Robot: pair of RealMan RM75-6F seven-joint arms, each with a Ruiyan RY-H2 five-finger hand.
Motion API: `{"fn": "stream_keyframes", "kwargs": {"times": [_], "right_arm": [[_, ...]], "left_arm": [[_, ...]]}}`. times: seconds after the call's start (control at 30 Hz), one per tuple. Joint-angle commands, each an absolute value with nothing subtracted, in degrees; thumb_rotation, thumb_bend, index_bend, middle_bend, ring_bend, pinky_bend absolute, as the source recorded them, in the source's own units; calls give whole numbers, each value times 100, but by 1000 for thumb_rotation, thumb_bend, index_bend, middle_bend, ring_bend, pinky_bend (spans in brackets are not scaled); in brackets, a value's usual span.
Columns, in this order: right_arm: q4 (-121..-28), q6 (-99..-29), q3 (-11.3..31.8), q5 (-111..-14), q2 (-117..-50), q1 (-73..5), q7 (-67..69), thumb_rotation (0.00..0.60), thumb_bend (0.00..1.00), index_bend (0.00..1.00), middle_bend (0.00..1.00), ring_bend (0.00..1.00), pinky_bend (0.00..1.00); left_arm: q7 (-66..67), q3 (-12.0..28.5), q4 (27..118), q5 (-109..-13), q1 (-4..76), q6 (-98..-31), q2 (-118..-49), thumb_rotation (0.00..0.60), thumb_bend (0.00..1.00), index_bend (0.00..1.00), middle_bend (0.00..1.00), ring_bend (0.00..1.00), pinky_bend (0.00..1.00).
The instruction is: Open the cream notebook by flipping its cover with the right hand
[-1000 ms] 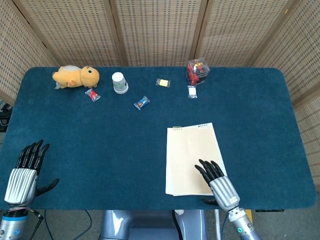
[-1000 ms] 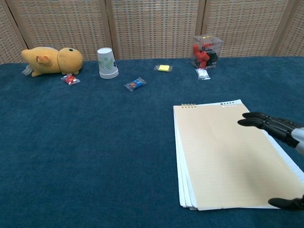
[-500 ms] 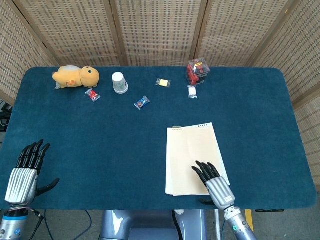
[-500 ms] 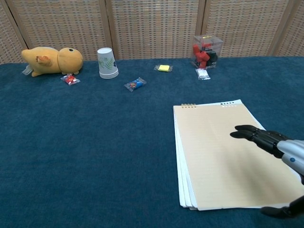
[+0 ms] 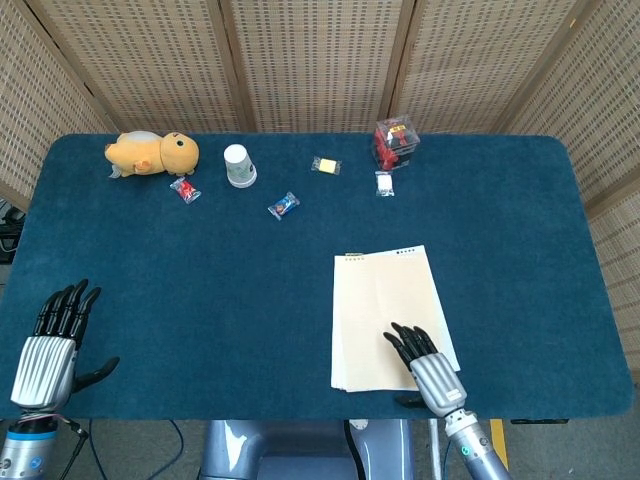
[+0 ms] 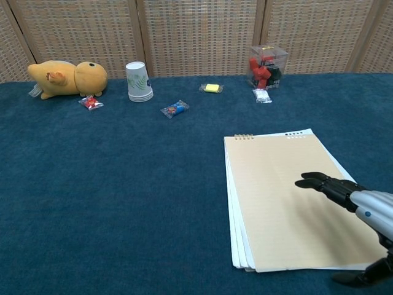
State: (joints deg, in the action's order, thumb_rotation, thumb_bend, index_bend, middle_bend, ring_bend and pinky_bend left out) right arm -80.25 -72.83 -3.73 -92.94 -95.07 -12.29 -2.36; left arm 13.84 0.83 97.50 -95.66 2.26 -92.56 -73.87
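The cream notebook (image 5: pixel 381 310) (image 6: pixel 288 196) lies flat and closed on the blue table, right of centre, with its binding at the far edge. My right hand (image 5: pixel 427 366) (image 6: pixel 353 206) hovers over the notebook's near right corner, fingers (image 6: pixel 316 182) stretched out flat and apart, holding nothing. The thumb (image 6: pixel 362 276) hangs just past the notebook's near edge. My left hand (image 5: pixel 48 345) stays at the near left corner of the table, open, away from the notebook; the chest view does not show it.
Along the far side stand a yellow plush toy (image 5: pixel 152 153), a white paper cup (image 5: pixel 238 165), several wrapped sweets (image 5: pixel 284 206), a yellow packet (image 5: pixel 325 165) and a clear box of red pieces (image 5: pixel 396 141). The table's near edge (image 5: pixel 300 414) runs just below the notebook.
My right hand has come down a little over the notebook's cover. The notebook and my left hand have not moved.
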Motion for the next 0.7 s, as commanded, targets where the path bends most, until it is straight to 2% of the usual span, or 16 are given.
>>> {"fn": "stream_keyframes", "kwargs": {"times": [0.03, 0.63, 0.7], "right_arm": [[-7965, -7253, -341, -9231, -9539, -1243, -173, 600, 225, 69, 0, 0, 0], [-7685, -7126, -281, -9003, -9629, -1287, 60, 600, 226, 69, 0, 0, 0], [-7667, -7155, -277, -9015, -9644, -1286, 77, 600, 265, 72, 0, 0, 0]], "left_arm": [[1389, 81, 9747, -9574, 228, -9257, -7393, 600, 141, 0, 0, 0, 50], [1406, 75, 9752, -9592, 222, -9271, -7399, 600, 141, 0, 0, 0, 51], [1400, 74, 9747, -9604, 220, -9281, -7403, 600, 140, 0, 0, 0, 51]]}}
